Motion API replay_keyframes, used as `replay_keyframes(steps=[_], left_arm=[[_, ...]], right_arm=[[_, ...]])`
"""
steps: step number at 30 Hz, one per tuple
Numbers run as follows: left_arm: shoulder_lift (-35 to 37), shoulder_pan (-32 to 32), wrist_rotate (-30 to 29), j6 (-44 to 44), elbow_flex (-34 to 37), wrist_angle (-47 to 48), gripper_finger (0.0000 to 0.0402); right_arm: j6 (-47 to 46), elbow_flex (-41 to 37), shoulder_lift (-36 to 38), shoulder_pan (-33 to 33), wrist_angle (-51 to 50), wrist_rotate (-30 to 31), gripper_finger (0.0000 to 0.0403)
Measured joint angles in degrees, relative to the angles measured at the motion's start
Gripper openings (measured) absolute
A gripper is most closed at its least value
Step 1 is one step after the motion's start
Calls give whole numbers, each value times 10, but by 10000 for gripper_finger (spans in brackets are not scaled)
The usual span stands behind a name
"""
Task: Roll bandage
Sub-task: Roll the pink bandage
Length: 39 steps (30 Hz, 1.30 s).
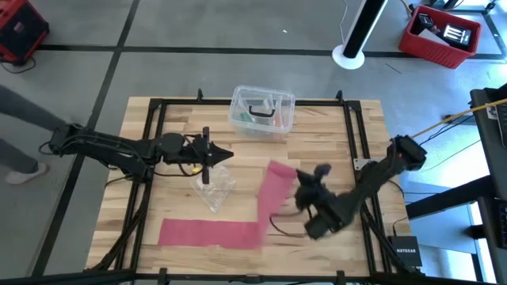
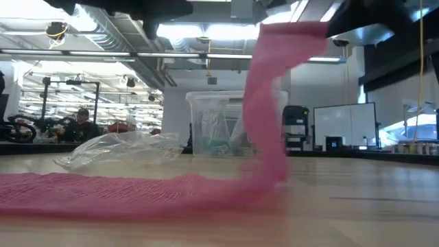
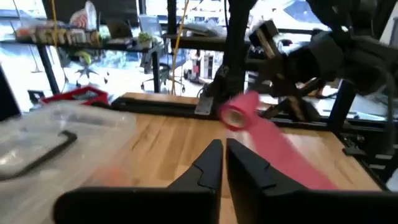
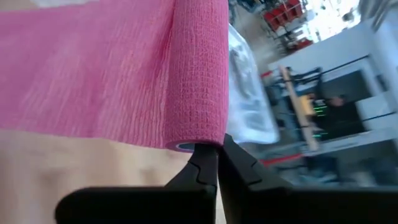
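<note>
The bandage (image 1: 238, 233) is a pinkish-red strip. One stretch lies flat on the table near the front edge. The other rises from its right-hand end (image 2: 271, 137) to a small rolled end (image 3: 239, 112) held up in the air. My right gripper (image 4: 214, 158), near the table's middle right (image 1: 299, 180), is shut on that rolled end. Over the table's left middle my left gripper (image 1: 230, 156) points level toward the right. It is shut (image 3: 222, 155) on nothing, and the roll lies ahead of it, apart. My right gripper pinches the rim of the roll's near end (image 4: 186, 146) between its two fingers. The fingers lie along the roll's length. The roll is lifted clear of the table, and the loose strip (image 2: 264, 116) hangs from it down to the flat part (image 2: 103, 189).
A crumpled clear plastic wrapper (image 1: 215, 190) lies between the left gripper and the flat strip. A clear plastic box (image 1: 262, 112) stands at the table's far middle. A black frame (image 1: 356, 134) runs around the work area.
</note>
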<state>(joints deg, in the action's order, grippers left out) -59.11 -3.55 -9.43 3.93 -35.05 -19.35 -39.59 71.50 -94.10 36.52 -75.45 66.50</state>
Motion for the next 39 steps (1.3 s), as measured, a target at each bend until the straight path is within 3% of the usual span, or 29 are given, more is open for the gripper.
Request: replay_keyframes(steps=[5,8,15,18,23,28,34,39], left_arm=[[0,12,0,18,-30,52,96],[0,14,-2,34,-76,107,134],[1,8,0,19,-119,170,163],[-11,8,0,16,-116,170,160],[-73,8,0,-22,-113,152,148],[-126,-4,0,-43,-113,64,141],[-143,-29,0,-99,-113,51,141],[-148,-31,-13,-120,-113,38,141]], right_arm=[[183,0,52,-70,17,-1,1],[279,-11,98,-104,75,-38,1],[461,-148,244,-144,377,-254,1],[479,-211,283,-156,503,-325,1],[508,-266,273,-166,656,-419,1],[518,-267,262,-181,665,-417,1],[518,-267,262,-213,667,-417,1],[519,-267,253,-228,702,-461,1]])
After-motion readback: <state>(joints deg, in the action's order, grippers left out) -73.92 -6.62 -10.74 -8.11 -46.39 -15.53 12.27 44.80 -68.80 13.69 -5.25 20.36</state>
